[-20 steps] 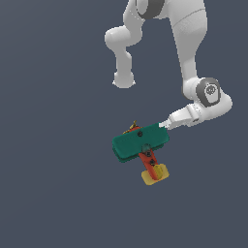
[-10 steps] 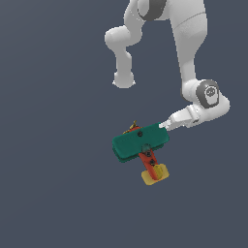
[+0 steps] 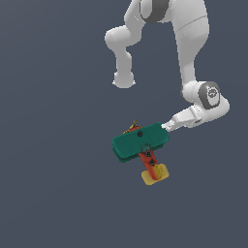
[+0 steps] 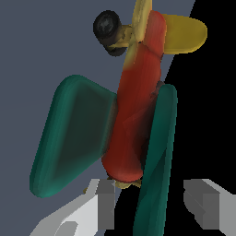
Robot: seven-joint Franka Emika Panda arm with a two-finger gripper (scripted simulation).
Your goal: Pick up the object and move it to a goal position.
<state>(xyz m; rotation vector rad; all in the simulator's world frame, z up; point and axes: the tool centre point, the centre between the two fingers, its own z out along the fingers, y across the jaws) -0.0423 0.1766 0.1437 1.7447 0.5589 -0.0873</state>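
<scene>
The toy biplane [image 3: 140,143] has two dark-green wing slabs, a red body and a flat yellow tail [image 3: 155,174]. In the exterior view it lies on the grey-blue surface at the end of the white arm. My gripper [image 3: 167,127] meets it at the wing's end on the exterior view's right, in plain view. In the wrist view the biplane [image 4: 138,120] fills the picture, with a black wheel [image 4: 107,25] and the yellow tail [image 4: 184,33] at its far end. My gripper [image 4: 152,196] has its fingers [image 4: 105,203] on either side of one green wing slab [image 4: 159,175], open around it.
The white arm's elbow and upper links [image 3: 164,29] rise behind the biplane in the exterior view. The surroundings are a plain grey-blue surface [image 3: 48,145]. A black area [image 4: 212,115] lies beyond the surface's edge in the wrist view.
</scene>
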